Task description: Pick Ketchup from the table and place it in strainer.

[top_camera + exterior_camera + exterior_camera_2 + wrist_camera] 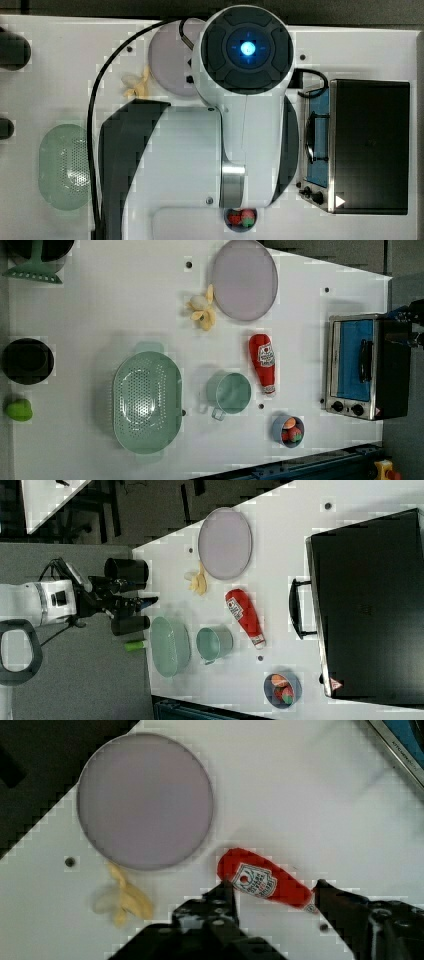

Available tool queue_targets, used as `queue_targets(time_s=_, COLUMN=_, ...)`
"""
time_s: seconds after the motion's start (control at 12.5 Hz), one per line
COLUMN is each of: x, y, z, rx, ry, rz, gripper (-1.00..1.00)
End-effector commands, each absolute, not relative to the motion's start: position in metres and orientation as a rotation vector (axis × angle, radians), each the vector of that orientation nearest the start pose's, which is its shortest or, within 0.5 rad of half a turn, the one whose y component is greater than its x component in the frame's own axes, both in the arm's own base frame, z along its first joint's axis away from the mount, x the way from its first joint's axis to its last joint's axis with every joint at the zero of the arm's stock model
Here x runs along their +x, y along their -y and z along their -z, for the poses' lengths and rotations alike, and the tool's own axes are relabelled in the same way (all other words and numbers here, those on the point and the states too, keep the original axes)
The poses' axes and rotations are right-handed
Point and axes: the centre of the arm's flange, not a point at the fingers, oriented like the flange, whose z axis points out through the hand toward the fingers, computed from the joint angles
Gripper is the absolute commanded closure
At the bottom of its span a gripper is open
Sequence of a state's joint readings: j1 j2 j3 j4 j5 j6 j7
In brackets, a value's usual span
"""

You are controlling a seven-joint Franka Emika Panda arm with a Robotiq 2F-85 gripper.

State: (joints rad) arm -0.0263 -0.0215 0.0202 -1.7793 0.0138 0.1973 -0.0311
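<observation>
Covering the middle of the top view, the white robot arm [235,125] hangs high over the white table [100,305]. The toaster oven [362,367], black with a blue door, stands at the left view's right edge. The strainer [146,401], a pale mint-green oval basket with a perforated bottom and small end tabs, sits empty toward the left view's lower left. A round lilac plate [244,279] lies near the left view's top, with a peeled banana [202,310] just beside it. A teal cup [229,393] stands between the strainer and the ketchup [263,363]. The ketchup lies flat on the table, well apart from the strainer: an all-red, elongated bottle with a rounded end and a white label, tapering to a narrow tip. A small bowl [288,430] of red and orange pieces sits near that tip. In the wrist view the gripper [274,895] hovers above the ketchup, fingers spread wide and holding nothing.
</observation>
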Motion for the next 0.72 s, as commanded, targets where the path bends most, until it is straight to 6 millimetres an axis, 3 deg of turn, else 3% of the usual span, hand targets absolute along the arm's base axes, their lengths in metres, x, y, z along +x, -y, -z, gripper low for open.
queue_targets(time_s=0.08, x=0.475, y=0.028, z=-0.607, rx=-2.862, ry=-1.300, rz=-0.094, gripper=-0.59)
queue_targets(time_s=0.24, x=0.477, y=0.026, z=-0.592, rx=-2.872, ry=-1.293, rz=-0.122, gripper=-0.99)
queue_targets(time_s=0.48, x=0.488, y=0.017, z=-0.556, rx=-2.934, ry=-1.156, rz=-0.150, gripper=-1.00)
queue_targets(time_s=0.72, x=0.501, y=0.007, z=-0.508, rx=-3.045, ry=-0.794, rz=-0.168, gripper=-1.00)
